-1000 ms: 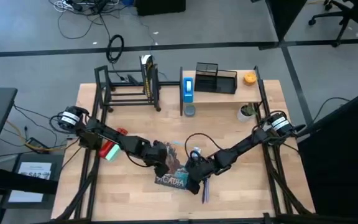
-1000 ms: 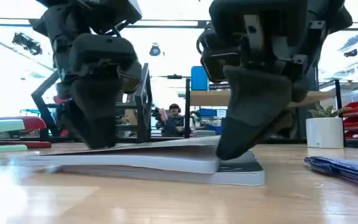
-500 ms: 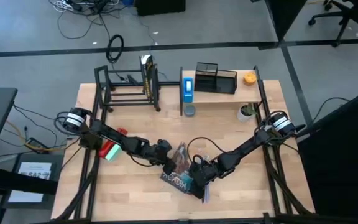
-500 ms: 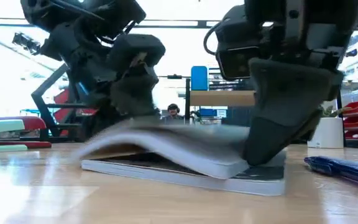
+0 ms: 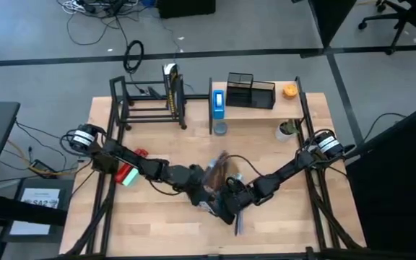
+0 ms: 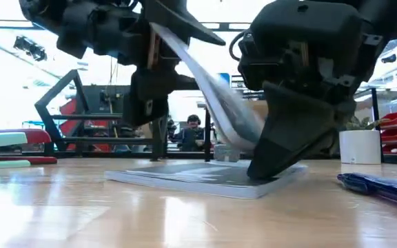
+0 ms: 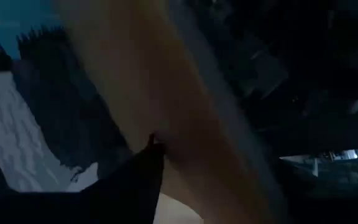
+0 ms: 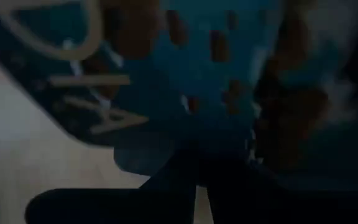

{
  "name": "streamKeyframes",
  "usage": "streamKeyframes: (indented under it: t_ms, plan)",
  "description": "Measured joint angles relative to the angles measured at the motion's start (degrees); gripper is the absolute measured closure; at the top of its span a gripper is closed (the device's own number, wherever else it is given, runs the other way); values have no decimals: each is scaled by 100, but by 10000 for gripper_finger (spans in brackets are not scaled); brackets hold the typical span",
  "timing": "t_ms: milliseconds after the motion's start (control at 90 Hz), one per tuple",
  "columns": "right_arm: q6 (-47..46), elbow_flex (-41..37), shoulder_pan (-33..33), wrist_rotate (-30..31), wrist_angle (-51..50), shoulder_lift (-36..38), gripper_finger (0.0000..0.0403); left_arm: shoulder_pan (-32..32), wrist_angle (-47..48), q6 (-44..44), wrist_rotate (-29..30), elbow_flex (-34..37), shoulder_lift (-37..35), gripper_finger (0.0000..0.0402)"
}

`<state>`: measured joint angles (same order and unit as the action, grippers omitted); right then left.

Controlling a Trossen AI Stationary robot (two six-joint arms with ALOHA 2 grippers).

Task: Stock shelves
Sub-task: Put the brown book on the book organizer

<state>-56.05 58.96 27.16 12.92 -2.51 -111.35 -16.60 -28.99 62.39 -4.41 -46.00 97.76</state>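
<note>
A thin magazine (image 6: 209,89) stands steeply tilted over a second flat magazine (image 6: 198,176) that lies on the table in front of centre. My left gripper (image 6: 150,58) is shut on the tilted one's raised end. My right gripper (image 6: 274,155) is shut and pointing down at the flat magazine's right end. The tilted magazine's lower end is hidden behind it. At the far edge stand the black tube rack (image 5: 146,101) and the wood-board shelf (image 5: 258,110). My left gripper pinches the tilted magazine's raised edge (image 6: 165,38) between its two fingers, coming in from the table's left. The magazine hangs slanting down to the right, bowed, with its raised end clear of the table. My right gripper presses its shut fingers (image 6: 281,138) from above onto the right end (image 6: 271,176) of the flat magazine, which lies on the table.
A purple pen (image 6: 381,186) lies right of the magazines. A red and green object (image 5: 128,175) sits at the left by my left arm. On the wood shelf are a blue box (image 5: 218,102), a black mesh organizer (image 5: 251,90) and an orange thing (image 5: 289,91). Below it stands a white pot (image 5: 286,130).
My left gripper has risen and gone toward the table's right, taking the upper magazine's left edge with it. That magazine has bent up from flat to steeply tilted. Its right end stays low by my right gripper, and the lower magazine stays flat.
</note>
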Motion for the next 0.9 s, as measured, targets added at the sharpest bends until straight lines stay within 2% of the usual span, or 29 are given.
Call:
streamKeyframes:
  t_ms: [200, 411, 522, 644, 756, 900]
  plan:
    - [0, -4, 23, -49, 16, 0, 403, 4, 740, 110, 186, 4, 0, 282]
    - [0, -2, 111, 16, -1, -2, 403, 1, 950, 42, 469, 10, -2, 388]
    - [14, 13, 259, 160, -167, 17, 403, -105, 1046, -43, 693, 9, -32, 394]
    - [-199, -4, 632, 600, -580, 191, 403, -313, 1595, -304, 1002, -117, -208, 398]
    - [37, -51, 1030, 967, -964, 546, 403, -535, 2467, -583, 1333, -351, -466, 399]
    - [746, -21, 1413, 1468, -966, 1291, 394, -832, 3858, -1235, 1965, -913, -621, 400]
